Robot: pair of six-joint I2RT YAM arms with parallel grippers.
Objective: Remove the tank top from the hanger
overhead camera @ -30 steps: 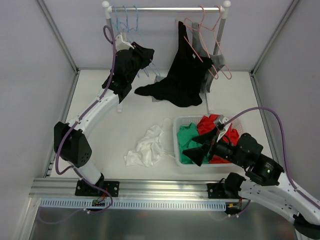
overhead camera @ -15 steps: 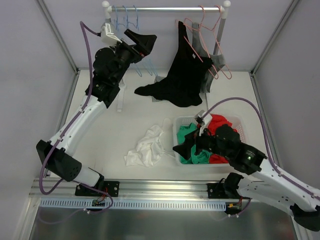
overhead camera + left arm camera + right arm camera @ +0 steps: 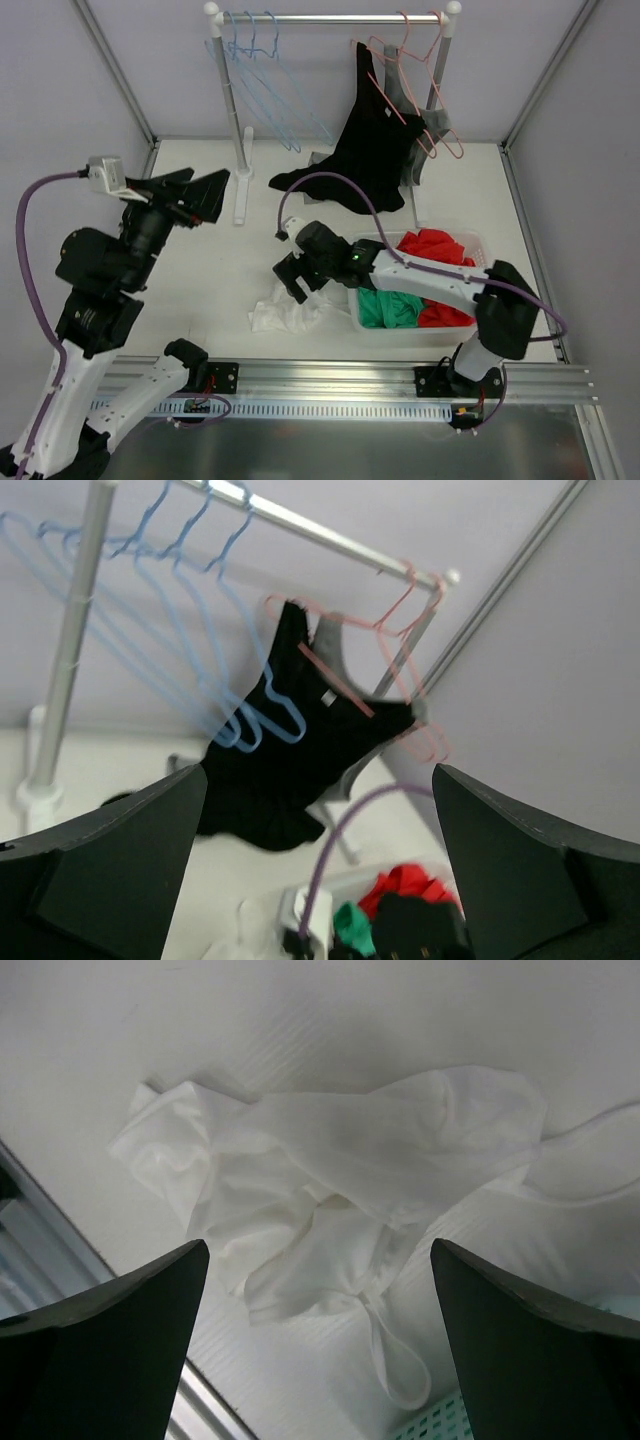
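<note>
The black tank top (image 3: 368,150) hangs from a pink hanger (image 3: 400,75) on the rail, and its hem trails onto the table. In the left wrist view the tank top (image 3: 285,770) and its pink hanger (image 3: 335,670) lie far ahead. My left gripper (image 3: 203,190) is open and empty, held high at the left, well away from the rack. My right gripper (image 3: 293,278) is open and empty, low over a crumpled white garment (image 3: 340,1180) on the table. Its dark fingers (image 3: 95,1350) frame that cloth without touching it.
Several empty blue hangers (image 3: 262,85) hang on the rail's left half (image 3: 330,18). A white basket (image 3: 352,268) with red and green clothes stands right of the white garment (image 3: 290,308). The rack's post (image 3: 243,165) stands well away from my left gripper.
My left gripper opened and pulled back from the rack's left end toward the near left. My right arm swung left from above the basket to over the white garment.
</note>
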